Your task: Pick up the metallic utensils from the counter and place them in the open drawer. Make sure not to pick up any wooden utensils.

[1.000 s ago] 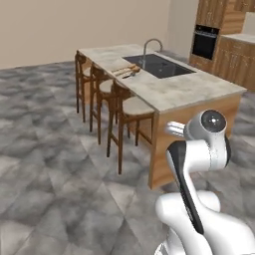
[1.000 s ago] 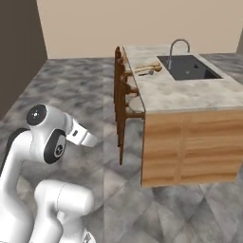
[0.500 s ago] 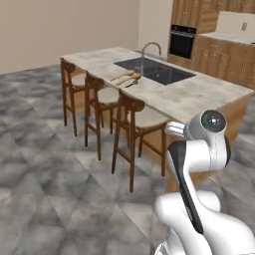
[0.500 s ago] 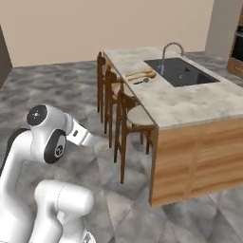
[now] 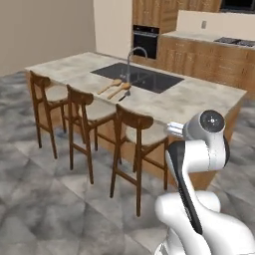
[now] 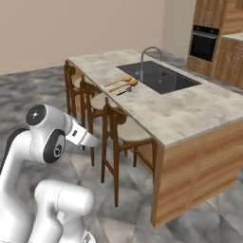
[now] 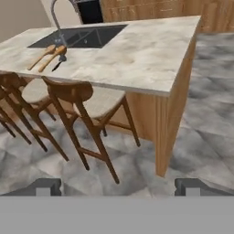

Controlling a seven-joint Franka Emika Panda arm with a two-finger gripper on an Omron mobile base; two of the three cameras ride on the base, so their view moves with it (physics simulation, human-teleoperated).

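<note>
**Q:** What room are you getting around the counter [image 5: 164, 107]?

**A:** You are looking at the counter from the stool side, well apart from it. Grey floor [image 5: 40, 199] is lying open between the base and the stools, and more open floor is running past the counter's near end panel [image 6: 194, 175]. The long edge facing you is lined with seats; the short near edge is showing bare wood. Taking the sink [image 5: 137, 77] as landmark: it is sitting toward the far long edge, with the tap [image 5: 130, 62] rising at its stool-side rim.

**Q:** Counts?

**A:** You are seeing three stools [image 5: 137, 139], one sink, one tap, one wall oven [image 5: 145, 40] beyond the counter. Two wooden spoons [image 5: 115, 87] are lying side by side just beside the sink, on its stool side. One dark metallic utensil [image 7: 57, 65] is showing just past the spoons, further from the sink; whether a second is lying there, you cannot tell at this size.

**Q:** And the tool against the work?

**A:** The gripper [image 7: 119, 186] is hanging with its jaws spread wide, nothing between the finger tips [image 7: 43, 186]. In the hand view the dark utensil is sitting far up and left of the gripper, well apart, with a stool and the counter edge in between.
</note>
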